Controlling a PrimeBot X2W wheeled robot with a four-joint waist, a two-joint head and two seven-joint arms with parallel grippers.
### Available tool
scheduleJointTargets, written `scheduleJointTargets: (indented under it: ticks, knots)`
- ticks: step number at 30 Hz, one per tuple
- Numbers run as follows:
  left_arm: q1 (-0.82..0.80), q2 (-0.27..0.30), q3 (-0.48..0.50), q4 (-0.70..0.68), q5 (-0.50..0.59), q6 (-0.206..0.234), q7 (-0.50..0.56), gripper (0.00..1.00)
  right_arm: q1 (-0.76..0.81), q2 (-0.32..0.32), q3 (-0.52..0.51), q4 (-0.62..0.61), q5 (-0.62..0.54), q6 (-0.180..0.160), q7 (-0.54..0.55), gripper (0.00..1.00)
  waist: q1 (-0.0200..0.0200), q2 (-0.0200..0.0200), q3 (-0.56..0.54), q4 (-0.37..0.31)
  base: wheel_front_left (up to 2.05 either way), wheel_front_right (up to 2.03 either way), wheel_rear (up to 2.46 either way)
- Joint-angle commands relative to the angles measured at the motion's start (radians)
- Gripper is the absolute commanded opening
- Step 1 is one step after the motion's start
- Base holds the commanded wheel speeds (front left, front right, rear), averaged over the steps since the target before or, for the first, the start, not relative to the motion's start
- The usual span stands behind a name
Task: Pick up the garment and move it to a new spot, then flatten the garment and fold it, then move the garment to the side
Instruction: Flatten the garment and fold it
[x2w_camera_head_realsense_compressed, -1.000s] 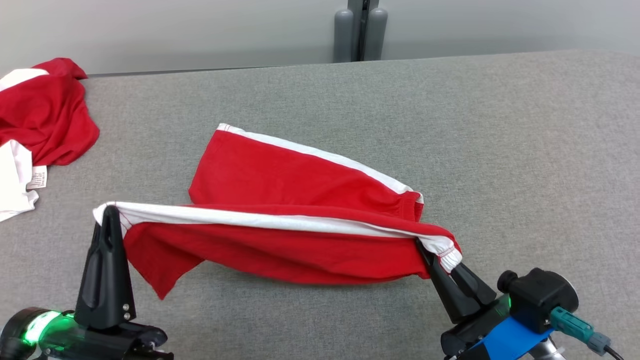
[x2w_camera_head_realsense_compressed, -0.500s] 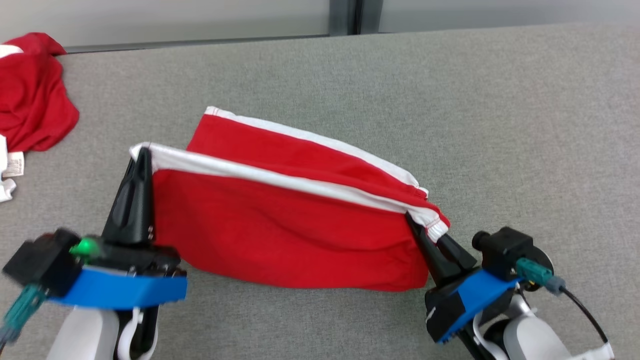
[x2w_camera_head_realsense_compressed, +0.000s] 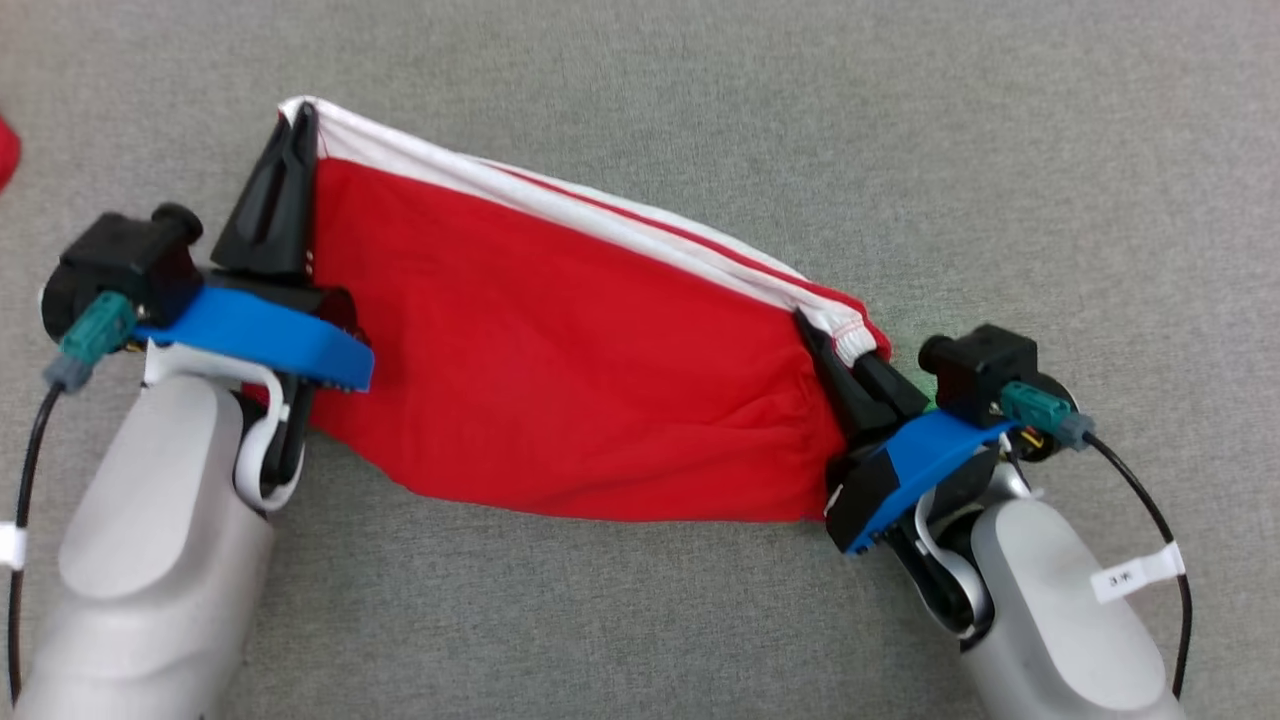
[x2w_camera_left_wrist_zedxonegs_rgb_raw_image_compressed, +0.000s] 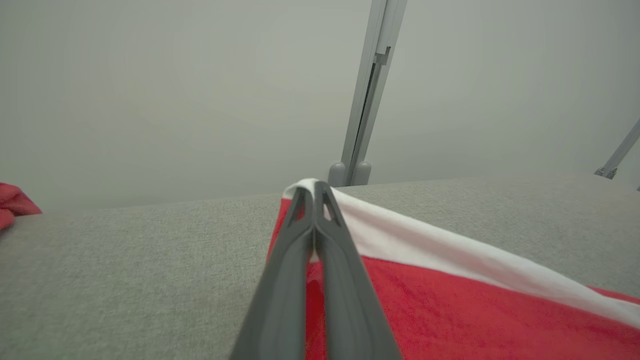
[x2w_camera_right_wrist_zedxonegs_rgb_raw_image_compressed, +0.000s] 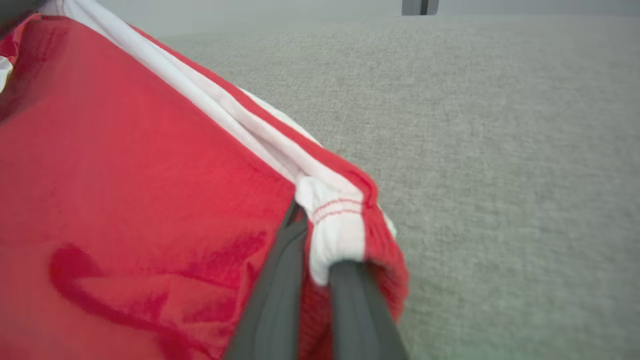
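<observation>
On the grey table (x2w_camera_head_realsense_compressed: 1000, 150), in the middle of the head view: the red garment (x2w_camera_head_realsense_compressed: 560, 390), stretched from far left to near right between the two grippers. Along its far edge, a white band (x2w_camera_head_realsense_compressed: 560, 200), folded double.

At the far left corner of the garment: the left gripper (x2w_camera_head_realsense_compressed: 300, 112), fingers pressed together with no gap, pinching the end of the white band. Same grip in the left wrist view: both fingers (x2w_camera_left_wrist_zedxonegs_rgb_raw_image_compressed: 290, 280) flat against each other, white corner wrapped over the tips, red cloth spreading to the right of them.

At the right end: the right gripper (x2w_camera_head_realsense_compressed: 828, 338), fingers narrow, closed on the bunched white hem (x2w_camera_head_realsense_compressed: 858, 343) with red stitching. In the right wrist view, hem squeezed between the two fingers (x2w_camera_right_wrist_zedxonegs_rgb_raw_image_compressed: 275, 300), a small roll of it on top of the right finger; red cloth left of the fingers, bare table right of them.

Near edge of the garment low on the near side, apparently on the table; not possible to tell whether the held far edge touches the table.

At the far left border of the head view, a small piece of another red cloth (x2w_camera_head_realsense_compressed: 6, 150), well apart from the garment. Behind the table in the left wrist view, a grey upright post (x2w_camera_left_wrist_zedxonegs_rgb_raw_image_compressed: 367, 100) before a pale wall (x2w_camera_left_wrist_zedxonegs_rgb_raw_image_compressed: 150, 75).
</observation>
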Motion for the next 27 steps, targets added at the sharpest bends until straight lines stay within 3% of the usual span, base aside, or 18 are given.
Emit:
scheduleJointTargets:
  ticks: [1, 5, 6, 8, 9, 11, 12, 13, 27]
  knots:
    - [-0.041, 0.007, 0.001, 0.041, 0.009, -0.001, -0.003, 0.0, -0.034, 0.002, 0.005, 0.018, 0.001, 0.0, -0.006, 0.0, -0.0003, 0.0, 0.021, 0.006, 0.0, 0.0, 0.0]
    - [-0.114, 0.0, -0.015, 0.156, 0.015, -0.001, 0.005, 0.0, -0.081, 0.003, 0.013, 0.056, -0.013, 0.0, -0.017, 0.03, -0.0003, 0.0, 0.046, 0.003, 0.0, 0.0, 0.0]
    - [-0.129, -0.003, -0.023, 0.179, 0.015, -0.001, 0.01, 0.0, -0.089, 0.003, 0.013, 0.062, -0.014, 0.0, -0.021, 0.17, -0.0003, 0.0, 0.048, 0.003, 0.0, 0.0, 0.0]
    - [-0.153, -0.012, -0.034, 0.22, 0.013, -0.001, 0.012, 0.0, -0.101, 0.003, 0.018, 0.069, -0.017, 0.0, -0.03, 0.58, -0.0003, 0.0, 0.049, 0.005, 0.0, 0.0, 0.0]
    - [-0.159, -0.018, -0.042, 0.235, 0.007, -0.001, 0.014, 0.05, -0.101, 0.004, 0.018, 0.069, -0.016, 0.0, -0.031, 1.0, -0.0003, 0.0, 0.047, 0.006, 0.0, 0.0, 0.0]
    - [-0.165, -0.024, -0.067, 0.257, -0.001, -0.001, 0.025, 0.43, -0.093, 0.004, 0.018, 0.06, -0.014, 0.0, -0.03, 1.0, -0.0003, 0.0, 0.039, 0.009, 0.0, 0.0, 0.0]
    - [-0.166, -0.025, -0.08, 0.263, -0.007, -0.001, 0.032, 0.8, -0.084, 0.004, 0.02, 0.053, -0.016, 0.0, -0.027, 1.0, -0.0003, 0.0, 0.034, 0.01, 0.0, 0.0, 0.0]
    - [-0.165, -0.024, -0.093, 0.266, -0.014, -0.001, 0.039, 1.0, -0.075, 0.003, 0.019, 0.046, -0.021, 0.0, -0.023, 1.0, -0.0003, 0.0, 0.028, 0.012, 0.0, 0.0, 0.0]
    - [-0.037, 0.03, -0.127, 0.187, -0.139, 0.0, 0.086, 1.0, 0.082, 0.003, -0.056, -0.135, -0.087, 0.0, 0.109, 1.0, -0.0003, 0.0, -0.077, 0.027, 0.0, 0.0, 0.0]
